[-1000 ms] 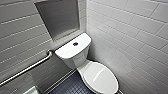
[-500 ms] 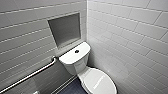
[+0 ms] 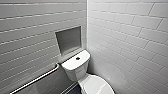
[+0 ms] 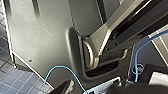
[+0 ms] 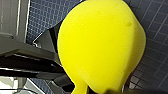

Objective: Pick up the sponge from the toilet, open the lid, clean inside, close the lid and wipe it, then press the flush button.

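The white ceramic toilet and its oval plastic lid look glossy. The white wall tiles are smooth and glazed. The grey grab rail looks metallic. The bright yellow foam sponge is matt and faintly pitted.

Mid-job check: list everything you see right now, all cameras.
toilet: one, white, in the tiled corner
lid: one, white, down over the bowl
flush button: one, dark, middle of tank top
sponge: one, bright yellow, above the floor tiles
wall niche: one, grey, above the tank
grab rail: one, metal, left wall
floor tiles: many, dark blue
right hand: one, dark, gripping the sponge
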Controlling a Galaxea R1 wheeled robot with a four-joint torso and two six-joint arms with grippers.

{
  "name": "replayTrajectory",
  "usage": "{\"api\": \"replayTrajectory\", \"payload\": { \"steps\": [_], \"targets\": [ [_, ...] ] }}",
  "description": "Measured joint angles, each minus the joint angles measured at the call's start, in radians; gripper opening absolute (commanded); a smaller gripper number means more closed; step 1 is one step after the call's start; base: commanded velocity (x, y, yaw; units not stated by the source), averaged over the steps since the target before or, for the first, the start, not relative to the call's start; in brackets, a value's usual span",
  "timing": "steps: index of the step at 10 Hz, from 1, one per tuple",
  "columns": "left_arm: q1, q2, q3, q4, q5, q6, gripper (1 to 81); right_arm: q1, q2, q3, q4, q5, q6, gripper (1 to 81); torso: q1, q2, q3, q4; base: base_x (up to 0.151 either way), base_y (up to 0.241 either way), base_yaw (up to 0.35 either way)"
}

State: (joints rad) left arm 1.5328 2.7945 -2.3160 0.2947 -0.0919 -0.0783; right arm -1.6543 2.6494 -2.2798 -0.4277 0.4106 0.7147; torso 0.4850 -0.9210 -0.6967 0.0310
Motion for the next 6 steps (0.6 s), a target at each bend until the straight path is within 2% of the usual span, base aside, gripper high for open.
{"api": "replayTrajectory", "payload": {
  "steps": [1,5,6],
  "targets": [
    [0.0,0.009,-0.015,0.0,0.0,-0.001,81.1,-0.004,0.007,-0.004,-0.003,-0.003,0.0,1.0,-0.017,0.024,0.027,0.0,0.0,0.0,0.0],
    [0.006,0.048,-0.102,-0.028,0.002,-0.001,81.1,-0.004,0.049,-0.065,-0.004,-0.011,0.0,1.0,-0.091,0.14,0.057,0.0,0.0,0.0,0.0],
    [0.006,0.053,-0.109,-0.036,0.004,-0.001,81.1,-0.006,0.055,-0.066,-0.005,-0.011,0.0,1.0,-0.108,0.165,0.077,0.0,0.0,0.0,0.0]
  ]
}}
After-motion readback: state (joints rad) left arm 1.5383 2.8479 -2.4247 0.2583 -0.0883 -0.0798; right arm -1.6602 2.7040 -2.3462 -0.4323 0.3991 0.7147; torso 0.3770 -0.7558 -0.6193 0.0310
